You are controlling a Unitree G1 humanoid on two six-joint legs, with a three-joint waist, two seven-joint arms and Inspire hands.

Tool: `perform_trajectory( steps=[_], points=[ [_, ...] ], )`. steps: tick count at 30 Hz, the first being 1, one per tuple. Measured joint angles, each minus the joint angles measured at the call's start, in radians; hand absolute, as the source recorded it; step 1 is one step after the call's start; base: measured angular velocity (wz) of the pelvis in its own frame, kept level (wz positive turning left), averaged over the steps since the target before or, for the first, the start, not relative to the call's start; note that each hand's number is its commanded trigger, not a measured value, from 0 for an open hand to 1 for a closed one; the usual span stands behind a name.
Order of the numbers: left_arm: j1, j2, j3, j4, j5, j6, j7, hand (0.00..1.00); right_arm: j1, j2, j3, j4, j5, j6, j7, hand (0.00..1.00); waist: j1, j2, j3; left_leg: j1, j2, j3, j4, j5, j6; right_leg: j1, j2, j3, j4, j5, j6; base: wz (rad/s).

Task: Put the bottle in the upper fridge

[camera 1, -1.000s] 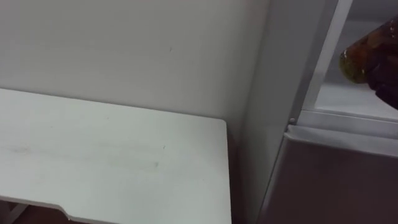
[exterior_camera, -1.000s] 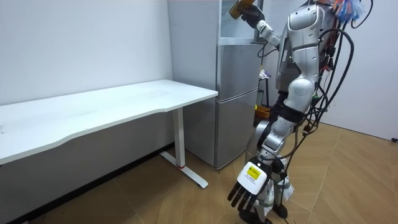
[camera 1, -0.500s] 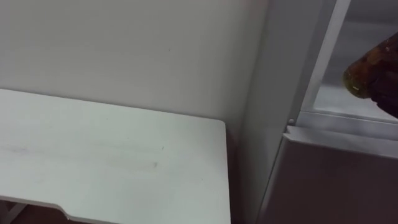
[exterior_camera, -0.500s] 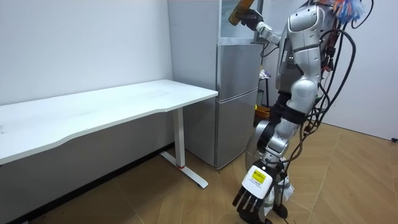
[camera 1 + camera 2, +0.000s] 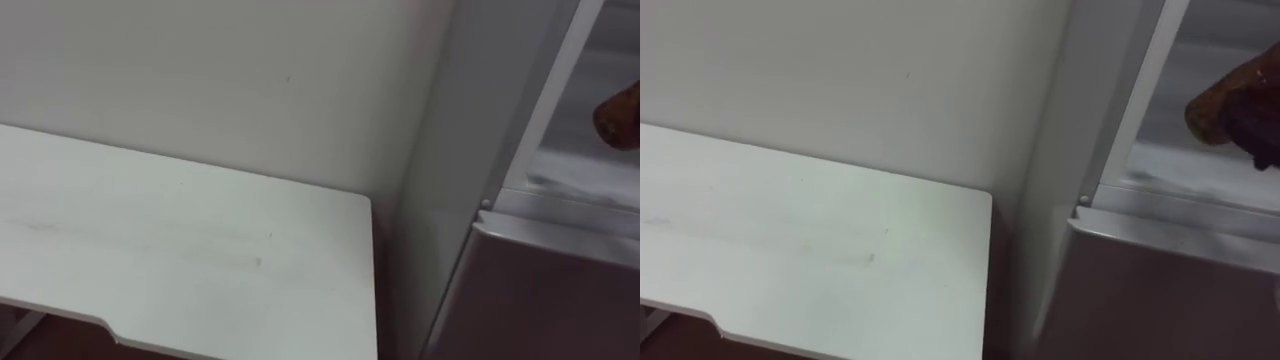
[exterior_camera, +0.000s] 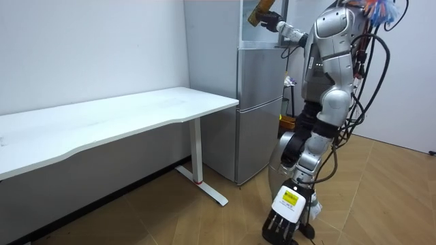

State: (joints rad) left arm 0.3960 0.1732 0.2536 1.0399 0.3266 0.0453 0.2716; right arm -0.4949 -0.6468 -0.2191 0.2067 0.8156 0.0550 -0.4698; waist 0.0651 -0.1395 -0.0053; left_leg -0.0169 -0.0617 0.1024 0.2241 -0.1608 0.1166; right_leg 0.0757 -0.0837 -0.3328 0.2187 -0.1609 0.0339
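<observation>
Left: white table [image 5: 150,250], smooth matte top, rounded corner, its end close to the fridge. Behind it a plain pale wall [image 5: 200,80]. Floor [image 6: 381,197] is wood plank in a herringbone pattern.
Centre-right: fridge [image 6: 259,102], tall silver-grey box; lower door [image 5: 1160,300] closed, upper compartment open, with a white shelf [image 5: 1180,165] inside.
Robot stands facing the fridge. Left hand [image 6: 283,221] hangs low by its leg, fingers loose.
Right hand [image 5: 1262,125], dark, raised and clamped round the bottle [image 5: 1213,105]. The bottle is amber and glossy, held in the upper opening above the shelf.
</observation>
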Motion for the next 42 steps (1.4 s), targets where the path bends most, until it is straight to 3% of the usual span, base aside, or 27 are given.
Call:
perform_trajectory(
  steps=[6,11,14,16,18,20,24,28,35,42],
  points=[
    [0.015,0.0,0.0,-0.006,0.0,0.026,0.0,0.0,-0.035,0.0,0.015,0.095,0.045,0.0,-0.047,1.0,0.013,0.007,-0.0039,-0.001,-0.003,-0.012,-0.002,0.0,-0.002,0.009,0.003,-0.001,-0.016,0.0,0.0,0.05],
    [0.031,0.001,0.007,-0.031,0.004,0.039,0.0,0.0,-0.074,-0.033,0.075,0.227,0.04,0.011,-0.095,1.0,0.029,0.005,-0.004,0.008,-0.002,-0.012,-0.009,0.002,-0.004,0.011,0.004,0.0,-0.016,0.0,0.0,0.0],
    [0.034,0.002,0.009,-0.031,0.014,0.04,0.0,0.0,-0.078,-0.033,0.091,0.281,0.042,0.013,-0.094,1.0,0.045,-0.005,-0.0033,0.007,-0.002,-0.012,-0.012,0.004,-0.007,0.015,0.006,0.0,-0.015,0.0,0.0,0.0],
    [0.035,0.008,0.009,-0.031,0.017,0.041,0.0,0.0,-0.115,-0.033,0.114,0.372,0.044,0.014,-0.104,1.0,0.049,-0.017,0.0021,0.001,-0.002,-0.021,-0.009,0.004,-0.008,0.018,0.007,-0.002,-0.016,0.0,0.0,0.09],
    [0.035,0.011,0.009,-0.03,0.016,0.042,0.0,0.0,-0.151,-0.033,0.122,0.407,0.044,0.014,-0.113,1.0,0.05,-0.022,-0.0002,-0.009,-0.002,-0.024,-0.004,0.004,-0.008,0.012,0.008,-0.002,-0.017,0.0,0.0,0.08],
    [0.035,0.018,0.008,-0.028,0.014,0.041,0.0,0.0,-0.189,-0.034,0.143,0.447,0.044,0.014,-0.117,1.0,0.051,-0.024,0.0009,-0.014,-0.002,-0.028,-0.001,0.004,-0.008,0.01,0.008,-0.008,-0.017,0.0,0.0,0.08],
    [0.033,0.044,0.007,-0.027,0.008,0.039,0.0,0.0,-0.205,-0.046,0.177,0.49,0.038,0.012,-0.126,1.0,0.064,-0.033,-0.0053,-0.031,-0.002,-0.044,0.01,0.004,-0.008,0.001,0.007,-0.029,-0.016,0.0,0.0,0.13],
    [0.032,0.063,0.007,-0.036,0.008,0.045,0.0,0.0,-0.217,-0.062,0.201,0.507,0.033,0.012,-0.162,1.0,0.077,-0.041,-0.0105,-0.075,-0.003,-0.067,0.034,0.004,-0.011,-0.023,0.006,-0.084,-0.015,0.001,-0.002,0.15],
    [0.028,0.088,-0.002,-0.042,-0.002,0.058,0.001,0.0,-0.227,-0.073,0.243,0.523,0.036,0.008,-0.184,1.0,0.091,-0.047,-0.002,-0.101,-0.001,-0.083,0.052,0.002,-0.021,-0.029,0.008,-0.107,-0.015,0.0,-0.004,0.07],
    [0.026,0.09,-0.004,-0.04,-0.013,0.071,0.002,0.0,-0.323,-0.09,0.346,0.634,0.004,0.009,-0.198,1.0,0.136,-0.051,0.0019,-0.119,0.002,-0.087,0.07,0.002,-0.022,-0.043,0.013,-0.105,-0.016,0.006,-0.016,0.01]
  ],
)
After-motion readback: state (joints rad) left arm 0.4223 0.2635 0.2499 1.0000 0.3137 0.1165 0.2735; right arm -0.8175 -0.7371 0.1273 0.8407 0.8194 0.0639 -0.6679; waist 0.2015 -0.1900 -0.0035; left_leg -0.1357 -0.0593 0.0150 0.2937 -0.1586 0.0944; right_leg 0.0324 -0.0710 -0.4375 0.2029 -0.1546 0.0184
